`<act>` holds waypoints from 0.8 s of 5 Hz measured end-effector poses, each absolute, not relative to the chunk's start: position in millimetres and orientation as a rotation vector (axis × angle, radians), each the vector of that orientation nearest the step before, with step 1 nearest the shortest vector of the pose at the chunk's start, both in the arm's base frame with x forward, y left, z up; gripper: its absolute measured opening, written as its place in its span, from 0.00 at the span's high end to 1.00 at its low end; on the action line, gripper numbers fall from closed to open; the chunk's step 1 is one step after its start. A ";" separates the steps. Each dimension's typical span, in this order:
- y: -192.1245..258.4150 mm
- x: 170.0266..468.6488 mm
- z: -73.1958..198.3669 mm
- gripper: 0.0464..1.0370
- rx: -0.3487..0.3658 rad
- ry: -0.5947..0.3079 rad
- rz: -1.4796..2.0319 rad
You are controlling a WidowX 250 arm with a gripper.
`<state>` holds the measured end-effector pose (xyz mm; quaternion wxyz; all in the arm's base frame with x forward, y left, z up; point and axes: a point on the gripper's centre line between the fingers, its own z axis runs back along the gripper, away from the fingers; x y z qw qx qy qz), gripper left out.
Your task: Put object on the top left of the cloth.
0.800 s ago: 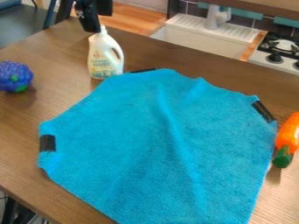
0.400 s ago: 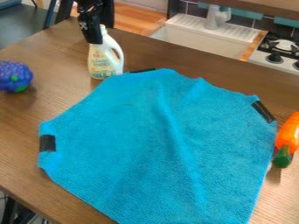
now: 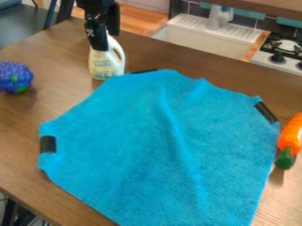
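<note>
Spread over brown wooden table (image 3: 62, 57): bright blue fabric cloth (image 3: 147, 141), with a few soft ridges. Probably laid out so as to offer a broad target. Fitted at its edge with black tape strips (image 3: 47, 144), likely against sliding or bunching.

Just beyond cloth's upper left edge, upright on its base: cream-white plastic bottle with handle (image 3: 107, 66). Off the cloth, so not at the goal. Contact with cloth edge: cannot tell. Likely the object to be moved, judging by the arm's position above. Upright stance useful for a grasp from above.

At bottle's top, beyond the cloth: black two-finger hand (image 3: 107, 42). Appears open, fingers apart on either side of bottle's upper part, with no firm hold evident. Probably set so as to straddle the narrow top, before closing.

Left of cloth: bumpy blue-violet toy with green patches (image 3: 15, 77). Right of cloth: orange toy vegetable with dark green stem (image 3: 291, 139). Both outside the cloth, presumably as distractors, leaving upper left of cloth free for placement.

Counts: table, 1; cloth, 1; tape strips, 3; bottle, 1; hand, 1; blue-violet toy, 1; orange toy, 1. Total on cloth's surface, tape aside: 0.
</note>
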<state>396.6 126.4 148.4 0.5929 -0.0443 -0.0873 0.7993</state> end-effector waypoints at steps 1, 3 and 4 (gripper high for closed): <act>128.3 400.4 147.5 0.06 -0.094 -0.196 1.882; 129.5 402.1 144.8 0.50 -0.084 -0.192 1.885; 129.4 402.8 144.5 0.50 -0.091 -0.192 1.870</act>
